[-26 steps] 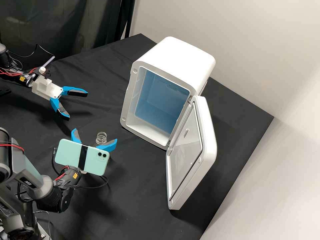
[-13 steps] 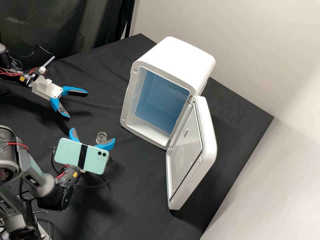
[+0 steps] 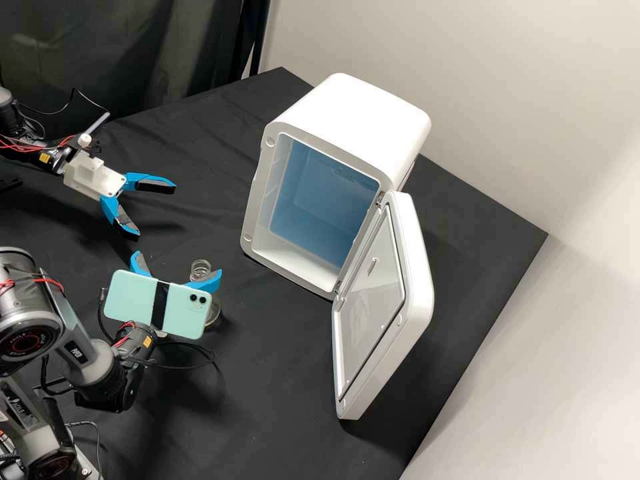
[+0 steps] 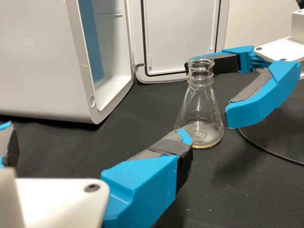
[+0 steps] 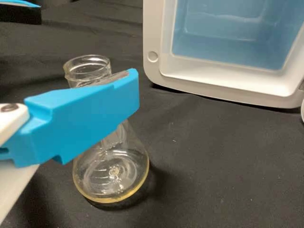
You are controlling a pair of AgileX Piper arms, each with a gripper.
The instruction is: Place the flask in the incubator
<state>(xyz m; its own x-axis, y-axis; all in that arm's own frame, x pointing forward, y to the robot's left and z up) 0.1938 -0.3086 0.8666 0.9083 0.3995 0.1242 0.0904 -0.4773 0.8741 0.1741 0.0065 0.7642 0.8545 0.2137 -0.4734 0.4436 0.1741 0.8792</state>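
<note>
A clear glass flask (image 3: 199, 270) (image 4: 199, 109) (image 5: 111, 166) stands upright on the black bench, in front of the white incubator (image 3: 347, 127) (image 4: 42, 57) (image 5: 156, 47). The incubator's door (image 3: 393, 293) hangs wide, baring the blue inside. My right gripper (image 3: 177, 267) (image 4: 218, 88) is open, its fingers on either side of the flask's neck. One blue finger (image 5: 85, 114) crosses in front of the glass. My left gripper (image 3: 155, 211) (image 4: 95, 133) is open and holds nothing, a short way behind the flask.
A mint-green phone (image 3: 157, 303) mounted on the right arm hides part of the flask's body in the high view. Cables (image 3: 180, 363) trail on the bench (image 3: 220, 140) near that arm. The bench edge runs close past the open door.
The right arm has swung and its gripper has slid a little leftward around the flask's neck in the high view. The left arm has kept still.
</note>
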